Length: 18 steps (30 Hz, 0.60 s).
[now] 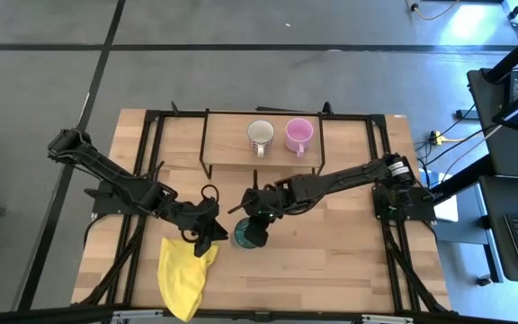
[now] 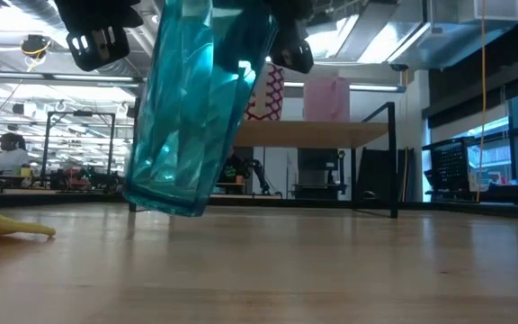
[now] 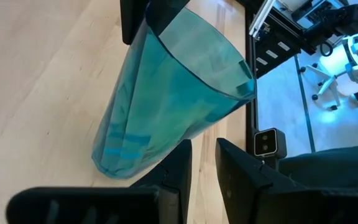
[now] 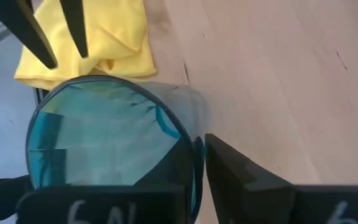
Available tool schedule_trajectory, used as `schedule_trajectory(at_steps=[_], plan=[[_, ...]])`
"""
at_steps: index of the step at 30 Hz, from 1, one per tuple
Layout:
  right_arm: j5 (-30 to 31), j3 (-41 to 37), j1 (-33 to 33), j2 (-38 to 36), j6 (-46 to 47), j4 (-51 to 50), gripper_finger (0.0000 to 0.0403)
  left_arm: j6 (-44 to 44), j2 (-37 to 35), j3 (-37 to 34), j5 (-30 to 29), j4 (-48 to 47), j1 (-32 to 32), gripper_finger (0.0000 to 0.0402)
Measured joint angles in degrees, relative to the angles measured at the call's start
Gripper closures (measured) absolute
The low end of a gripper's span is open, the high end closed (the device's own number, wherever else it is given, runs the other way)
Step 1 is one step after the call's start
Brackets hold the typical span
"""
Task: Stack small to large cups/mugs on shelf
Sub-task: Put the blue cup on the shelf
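Observation:
The teal cup (image 1: 244,236) hangs tilted in my right gripper (image 1: 257,225), just above the table's near middle. It also shows in the low view (image 2: 192,117). My left gripper (image 1: 205,238) stands beside the cup on its left, open and empty, over the top of the yellow cloth (image 1: 185,274). Its fingers (image 3: 179,174) are close by the cup's wall. The white mug (image 1: 260,135) and the pink mug (image 1: 299,135) stand upright side by side on the shelf (image 1: 227,144) at the far middle. My right gripper holds the teal cup by its wall at the rim (image 4: 195,149). One finger (image 4: 166,174) is inside the cup and one (image 4: 241,180) outside. The cup is lifted clear of the table and tilted, its base (image 2: 165,200) lowest.
The yellow cloth (image 2: 7,225) lies crumpled on the table's near left. The shelf's black wire frame (image 1: 207,166) runs along its sides and back. Bare wood lies to the right of the cup (image 1: 331,243).

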Motion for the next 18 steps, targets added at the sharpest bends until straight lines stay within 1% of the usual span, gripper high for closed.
schedule_trajectory(at_steps=[14, 18], plan=[[0.1, 0.0, 0.0, 0.0, -0.4, 0.5, 0.0358, 0.0, 0.0, 0.0, 0.0, 0.2, 0.0, 0.0335], [0.5, 0.0, -0.1, 0.0, -1.5, 0.6, 0.0349, 0.0, 0.0, 0.0, 0.1, 0.3, 0.0, 0.0335]])
